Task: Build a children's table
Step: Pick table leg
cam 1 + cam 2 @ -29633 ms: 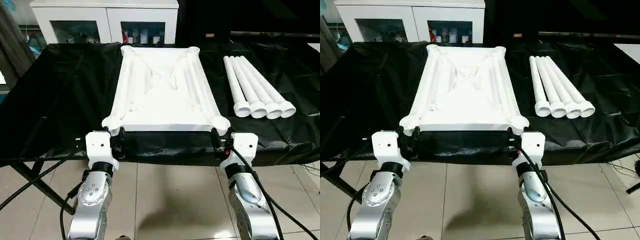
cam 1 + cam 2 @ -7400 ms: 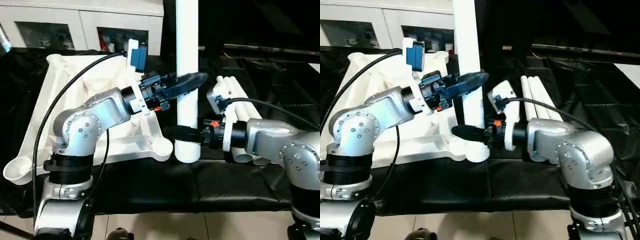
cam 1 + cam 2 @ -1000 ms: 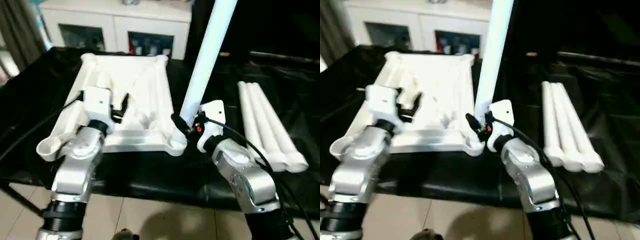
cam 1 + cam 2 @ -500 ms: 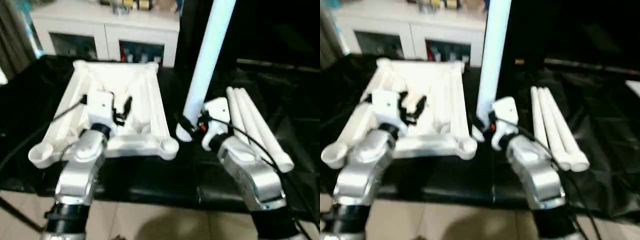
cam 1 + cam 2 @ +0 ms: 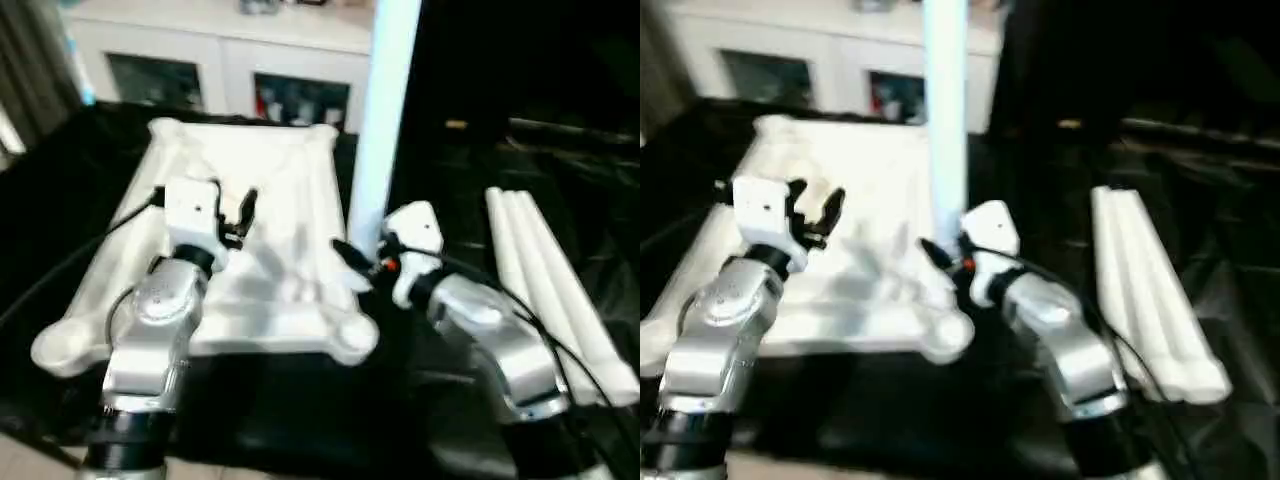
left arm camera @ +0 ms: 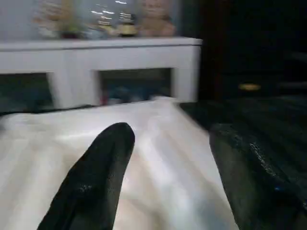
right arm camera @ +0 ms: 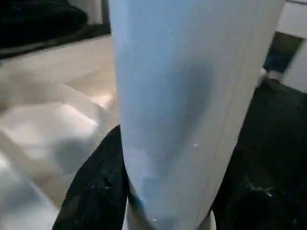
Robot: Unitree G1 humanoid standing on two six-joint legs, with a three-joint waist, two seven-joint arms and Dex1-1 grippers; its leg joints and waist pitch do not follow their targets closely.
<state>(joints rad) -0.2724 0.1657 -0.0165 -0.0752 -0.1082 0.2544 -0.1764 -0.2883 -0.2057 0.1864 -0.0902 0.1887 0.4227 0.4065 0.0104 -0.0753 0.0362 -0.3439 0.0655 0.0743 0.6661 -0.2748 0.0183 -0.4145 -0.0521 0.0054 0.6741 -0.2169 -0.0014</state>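
The white tabletop (image 5: pixel 270 190) lies upside down on the black cloth, ribbed underside up, with a round socket (image 5: pixel 356 340) at its near right corner. My right gripper (image 5: pixel 358 258) is shut on one white leg (image 5: pixel 384 120), held upright beside the tabletop's right rim, a little behind that socket. Its black fingers (image 7: pixel 96 187) clasp the tube (image 7: pixel 192 96) on both sides, and the leg's lower end is hidden. My left gripper (image 5: pixel 238 215) hovers open over the tabletop's left half, with nothing between its fingers (image 6: pixel 91 187).
Three more white legs (image 5: pixel 560 290) lie side by side on the black cloth (image 5: pixel 470 170) to the right. A white glass-door cabinet (image 5: pixel 230 70) stands behind the table. The cloth's front edge runs just in front of the tabletop.
The camera has shifted. The held leg has gone from leaning right to upright and sits closer to the tabletop's right rim. The left gripper stays open over the tabletop.
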